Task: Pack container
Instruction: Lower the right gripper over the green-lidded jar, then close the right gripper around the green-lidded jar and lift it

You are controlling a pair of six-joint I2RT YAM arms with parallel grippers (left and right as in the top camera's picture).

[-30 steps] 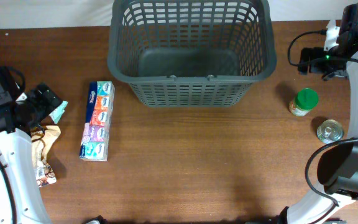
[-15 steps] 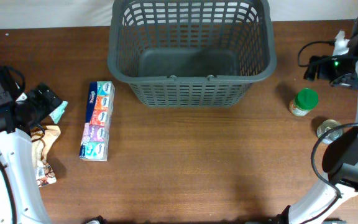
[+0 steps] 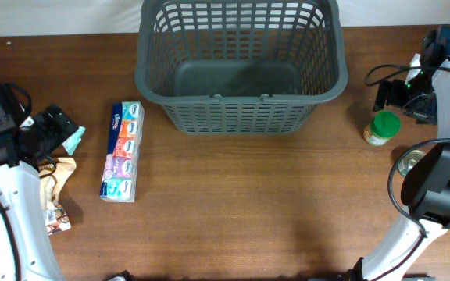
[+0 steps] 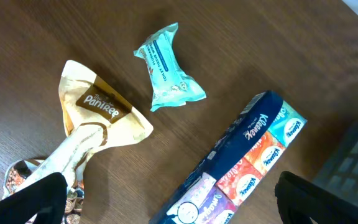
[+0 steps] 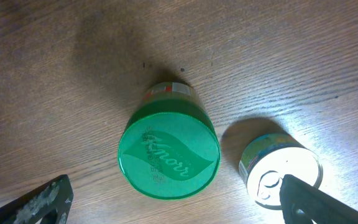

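The container (image 3: pixel 241 117), a large dark grey slotted basket, stands at the back middle with nothing on its floor. A long pack of tissues (image 3: pixel 123 151) (image 4: pixel 241 168) lies to its left. A small teal packet (image 3: pixel 74 139) (image 4: pixel 166 68) and a beige snack bag (image 3: pixel 57 195) (image 4: pixel 95 118) lie further left. My left gripper (image 3: pixel 51 125) (image 4: pixel 176 205) hangs open above these, holding nothing. On the right stand a green-lidded jar (image 3: pixel 382 127) (image 5: pixel 168 155) and a tin can (image 3: pixel 412 162) (image 5: pixel 281 171). My right gripper (image 3: pixel 403 100) (image 5: pixel 179 205) is open above the jar, with the lid between its fingers' line and one finger over the can.
Bare brown wood spans the middle and front of the table (image 3: pixel 248 211). The can stands close beside the jar, on its front right. The right arm's white links (image 3: pixel 444 156) curve along the table's right edge.
My right gripper has swung from the far right back corner forward, ending over the green-lidded jar. The left arm and all objects stayed put.
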